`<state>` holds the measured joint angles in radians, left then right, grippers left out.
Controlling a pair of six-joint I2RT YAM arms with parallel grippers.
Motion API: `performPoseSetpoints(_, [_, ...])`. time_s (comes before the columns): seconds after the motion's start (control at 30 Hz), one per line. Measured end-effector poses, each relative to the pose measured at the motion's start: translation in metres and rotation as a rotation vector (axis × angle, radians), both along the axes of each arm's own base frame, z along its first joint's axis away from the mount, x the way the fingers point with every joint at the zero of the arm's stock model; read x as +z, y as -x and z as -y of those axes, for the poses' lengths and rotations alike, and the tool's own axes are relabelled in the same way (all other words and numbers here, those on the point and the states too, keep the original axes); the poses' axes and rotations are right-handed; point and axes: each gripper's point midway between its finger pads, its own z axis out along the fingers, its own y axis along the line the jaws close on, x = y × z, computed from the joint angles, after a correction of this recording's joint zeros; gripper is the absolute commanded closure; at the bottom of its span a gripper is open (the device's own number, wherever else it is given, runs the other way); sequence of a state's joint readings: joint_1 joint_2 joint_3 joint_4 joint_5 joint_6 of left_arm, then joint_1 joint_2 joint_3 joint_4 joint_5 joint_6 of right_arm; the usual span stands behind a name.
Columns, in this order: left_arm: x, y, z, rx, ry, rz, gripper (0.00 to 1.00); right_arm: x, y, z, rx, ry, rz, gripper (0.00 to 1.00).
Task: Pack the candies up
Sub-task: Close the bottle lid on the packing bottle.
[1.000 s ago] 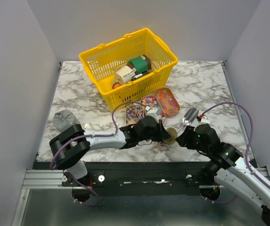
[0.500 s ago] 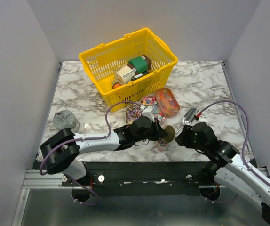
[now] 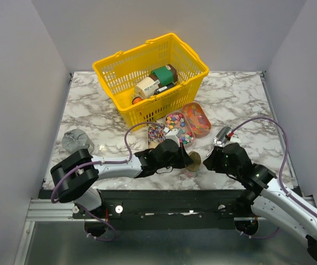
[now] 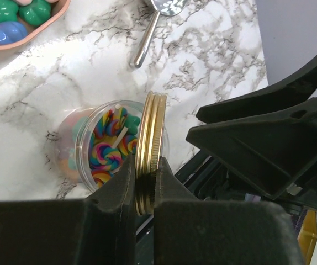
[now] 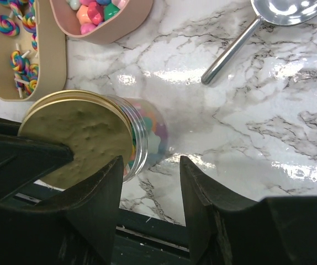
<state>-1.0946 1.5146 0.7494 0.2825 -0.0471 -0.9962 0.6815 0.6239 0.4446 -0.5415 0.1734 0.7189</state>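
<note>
Surface: white marble-pattern table (image 3: 92, 110) with grey veining and a black rail along its bottom edge in the top view. Plain pale grey walls (image 3: 147, 22) enclose it at left, right and top of frame. A yellow basket (image 3: 139, 110) with bottles in it sits upper centre. Three oblong trays (image 3: 201, 112) lie just below it, holding loose candies (image 3: 176, 121), with striped lollipops in the leftmost. A metal scoop (image 3: 223, 135) lies right of the trays, bowl toward upper right. A clear jar (image 4: 73, 146) sits centre-bottom of the table between the two wrists, part-filled with multicoloured candies, swirled lollipops nearest the mouth. The jar stands upright on the marble, mouth up. In the left wrist view its long axis runs left to right, base at left and mouth at right. In the right wrist view the mouth is at lower left and the base at right. A gold lid (image 4: 149, 143) stands on edge against the mouth. The left gripper (image 4: 143, 176) is clenched on the lid's rim, one finger on each face. The right gripper (image 5: 150, 165) has its fingers spread, grasping nothing, tips just right of the jar.
</note>
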Motion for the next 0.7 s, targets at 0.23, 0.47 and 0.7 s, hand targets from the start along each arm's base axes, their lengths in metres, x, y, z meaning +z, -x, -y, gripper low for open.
performPoseSetpoints(0.23, [-0.007,0.002,-0.002,-0.004,-0.029,-0.012,0.62,0.007,-0.007,-0.011,0.030,-0.036,0.031,0.47])
performPoseSetpoints(0.47, [-0.013,0.003,-0.007,-0.011,-0.089,-0.011,0.44,-0.006,-0.008,-0.023,0.075,-0.030,-0.017,0.47])
performPoseSetpoints(0.7, [-0.011,0.000,-0.014,0.002,-0.140,0.021,0.40,-0.009,-0.008,-0.025,0.086,-0.032,-0.020,0.47])
